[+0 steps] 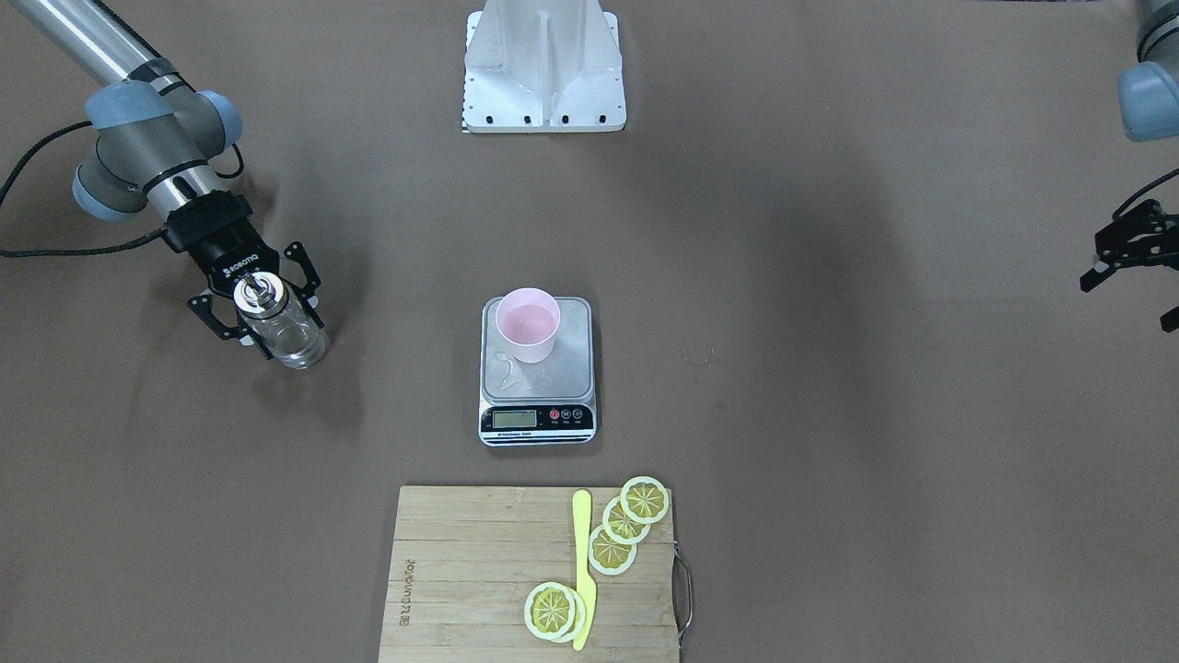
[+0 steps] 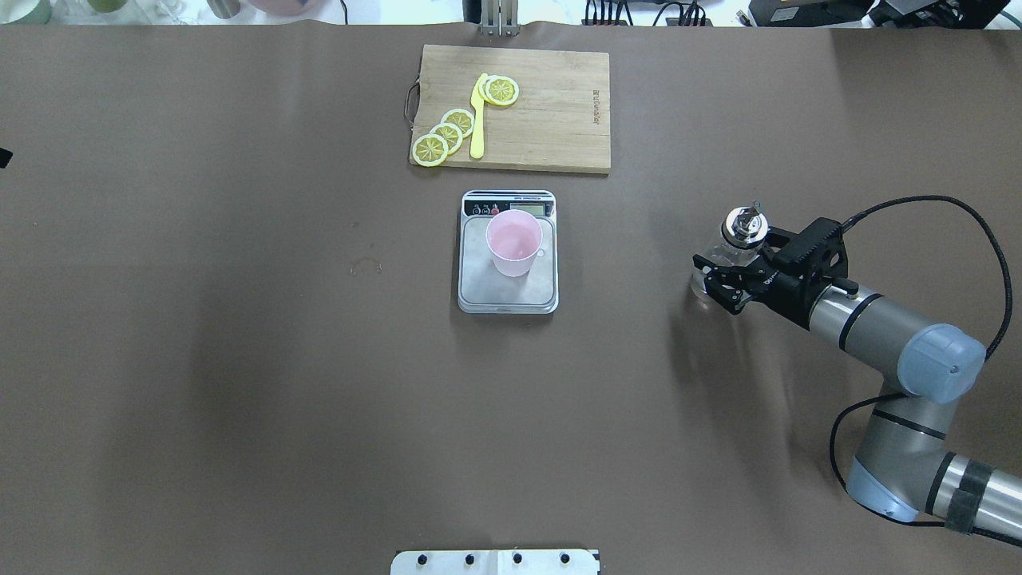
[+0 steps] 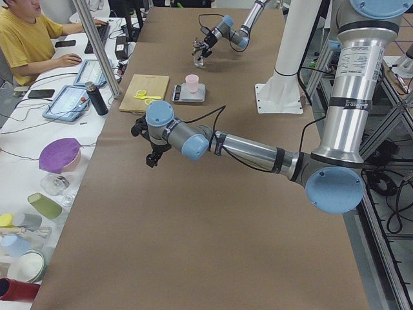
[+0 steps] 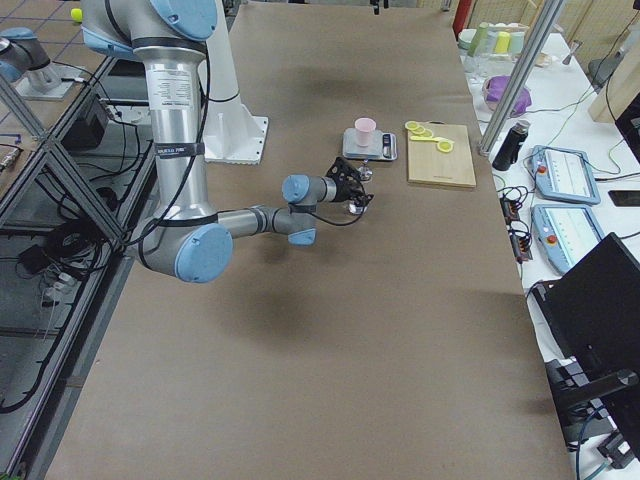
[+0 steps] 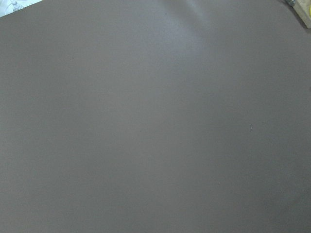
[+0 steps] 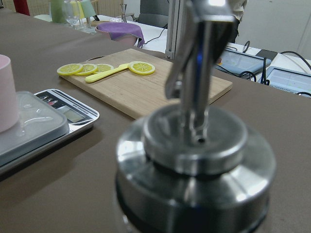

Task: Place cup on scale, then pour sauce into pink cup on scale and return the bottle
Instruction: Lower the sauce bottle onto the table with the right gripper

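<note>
The pale pink cup [image 1: 527, 324] stands upright on the steel scale [image 1: 571, 361] at the table's middle, with clear liquid in it and some clear drops on the platform beside it. My right gripper [image 1: 279, 333] is opening around the clear glass bottle [image 1: 297, 346], which is upright at the table's side, well away from the scale. In the overhead view the bottle's metal spout [image 2: 744, 226] shows above the right gripper [image 2: 715, 281]. The right wrist view shows the metal collar and spout [image 6: 194, 145] close up. My left gripper [image 1: 1126, 276] is open and empty at the far side.
A wooden cutting board [image 1: 470, 571] with lemon slices [image 1: 626, 527] and a yellow knife [image 1: 582, 562] lies beyond the scale. The robot's white base [image 1: 543, 74] is behind the scale. Operators' desks with devices [image 3: 68, 100] run along the table's far edge.
</note>
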Tool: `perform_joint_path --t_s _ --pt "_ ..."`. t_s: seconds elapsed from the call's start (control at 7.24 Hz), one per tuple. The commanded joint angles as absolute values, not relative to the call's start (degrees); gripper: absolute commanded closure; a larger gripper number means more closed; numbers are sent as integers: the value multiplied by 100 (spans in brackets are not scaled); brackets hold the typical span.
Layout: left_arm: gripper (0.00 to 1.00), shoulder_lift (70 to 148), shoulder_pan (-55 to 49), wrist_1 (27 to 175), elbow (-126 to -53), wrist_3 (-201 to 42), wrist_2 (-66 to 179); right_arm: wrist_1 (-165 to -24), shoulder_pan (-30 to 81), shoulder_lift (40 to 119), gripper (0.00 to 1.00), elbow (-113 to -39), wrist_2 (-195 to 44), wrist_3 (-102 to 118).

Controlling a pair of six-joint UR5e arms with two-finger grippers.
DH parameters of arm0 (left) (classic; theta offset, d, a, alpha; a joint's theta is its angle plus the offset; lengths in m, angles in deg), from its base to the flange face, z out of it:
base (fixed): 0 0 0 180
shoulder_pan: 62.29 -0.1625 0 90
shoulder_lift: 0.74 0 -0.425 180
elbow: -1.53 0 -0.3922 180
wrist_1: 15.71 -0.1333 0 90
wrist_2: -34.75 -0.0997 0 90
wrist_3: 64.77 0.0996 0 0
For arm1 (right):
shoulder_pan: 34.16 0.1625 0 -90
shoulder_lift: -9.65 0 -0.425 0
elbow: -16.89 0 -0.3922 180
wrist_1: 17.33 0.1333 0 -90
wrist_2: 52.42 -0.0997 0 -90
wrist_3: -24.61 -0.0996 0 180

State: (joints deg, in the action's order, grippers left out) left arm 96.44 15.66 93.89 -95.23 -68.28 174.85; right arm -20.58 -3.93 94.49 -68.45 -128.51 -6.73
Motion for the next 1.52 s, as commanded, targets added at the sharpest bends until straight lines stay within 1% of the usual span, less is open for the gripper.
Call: perform_joint_path --t_s 0.0,0.14,0.28,0.97,1.38 --pt "3 9646 1566 9389 -9523 -6829 17485 -2058 -392 9455 21 -6854 -12853 -677" --pt "3 9646 1575 9389 -9523 -6829 17485 -2049 -384 9473 12 -6906 -12853 -677" --pt "3 9646 1567 9389 -9523 -6829 17476 -1928 -383 9507 9 -6880 -12853 -703" --pt "3 9646 1584 9389 -9523 -6829 17485 -1865 -471 9797 9 -6924 -12528 -756" --pt "3 9629 1584 9389 -9523 -6829 17476 -1856 -936 9798 10 -6933 -11905 -844"
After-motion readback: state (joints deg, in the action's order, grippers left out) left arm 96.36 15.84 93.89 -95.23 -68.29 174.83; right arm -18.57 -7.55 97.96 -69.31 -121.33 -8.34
